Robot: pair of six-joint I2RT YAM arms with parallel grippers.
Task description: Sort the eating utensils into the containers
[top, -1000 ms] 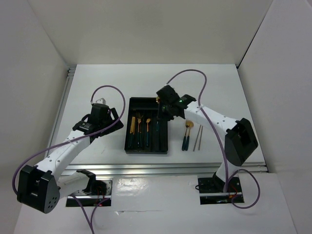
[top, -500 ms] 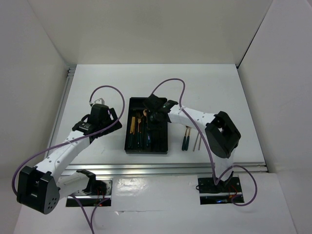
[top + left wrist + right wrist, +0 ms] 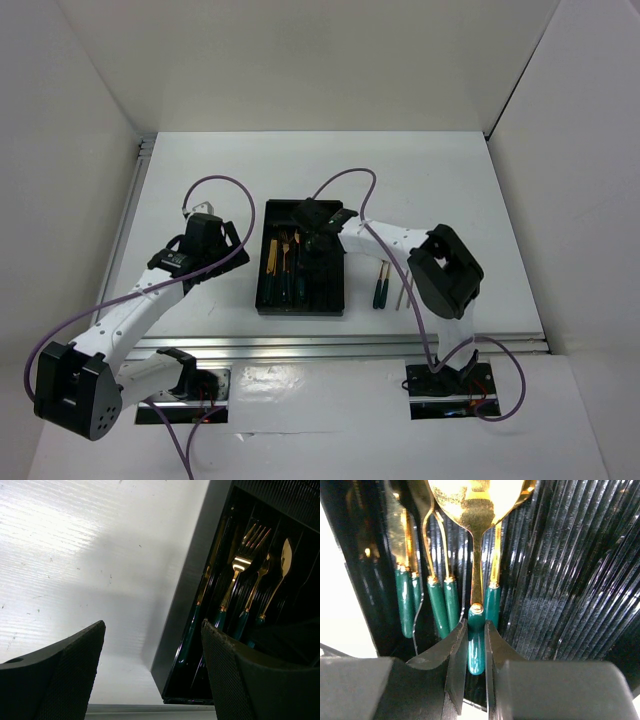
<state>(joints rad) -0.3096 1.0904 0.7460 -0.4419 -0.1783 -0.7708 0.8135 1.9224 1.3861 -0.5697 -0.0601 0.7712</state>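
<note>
Spoon (image 3: 476, 555) first: its gold bowl and dark teal handle hang low over the black tray (image 3: 555, 580), with the right gripper (image 3: 476, 652) pinching the handle end between its fingers (image 3: 456, 655). Directly beneath lies another spoon (image 3: 493, 605) in the same lengthwise compartment. Forks (image 3: 437, 600) fill the slot beside it, so the held piece looks lined up with its own kind.

To my eye the step in hand is the drop. I'd keep the handle parallel to the dividers and go down until the bowl nearly rests on the spoon below. Then spread the fingers only a little, so it settles rather than bouncing over a divider into the forks. Lift straight up afterwards, so nothing gets dragged along.

Above the desk (image 3: 450, 180), the left gripper (image 3: 152, 630) hovers just beside the tray's outer wall, fingers spread wide and holding nothing. A couple of teal-handled pieces (image 3: 381, 285) and the chopsticks (image 3: 405, 285) lie on the desk right of the tray, not yet sorted.
</note>
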